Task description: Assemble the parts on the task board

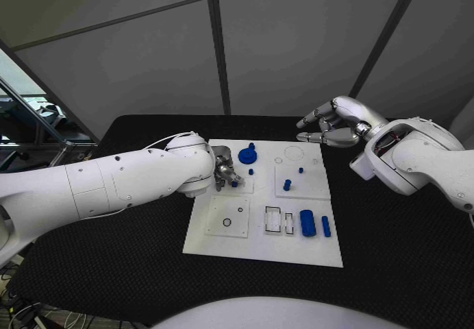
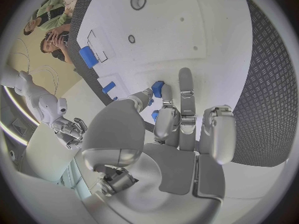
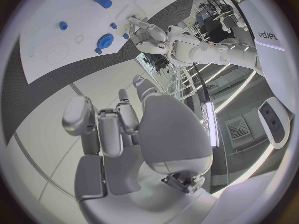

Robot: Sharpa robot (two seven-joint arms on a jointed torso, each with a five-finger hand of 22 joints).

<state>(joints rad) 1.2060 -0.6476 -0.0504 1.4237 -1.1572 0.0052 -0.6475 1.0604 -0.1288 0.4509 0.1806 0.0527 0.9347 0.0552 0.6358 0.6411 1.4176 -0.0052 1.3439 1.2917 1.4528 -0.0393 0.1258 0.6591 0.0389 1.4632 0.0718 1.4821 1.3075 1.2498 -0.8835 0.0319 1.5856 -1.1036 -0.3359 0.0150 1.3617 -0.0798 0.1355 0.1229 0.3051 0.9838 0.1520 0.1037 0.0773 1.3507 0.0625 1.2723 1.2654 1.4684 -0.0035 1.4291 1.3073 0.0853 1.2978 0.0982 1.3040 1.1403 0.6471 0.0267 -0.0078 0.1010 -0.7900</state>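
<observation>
Left robot hand (image 2: 177,134) pinches a small blue plastic peg (image 2: 157,88) at its fingertips over the white task board (image 1: 237,250); a loose pinch risks dropping it. Right robot hand (image 1: 334,125) hovers empty, fingers apart.

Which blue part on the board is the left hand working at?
The small blue piece at the left hand's fingertips, left-centre of the white task board. The others lie apart from that hand.

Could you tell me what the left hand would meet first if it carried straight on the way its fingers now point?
Probably the small blue part right at the left hand's fingertips, then the white task board beneath; whether they already touch is unclear.
</observation>
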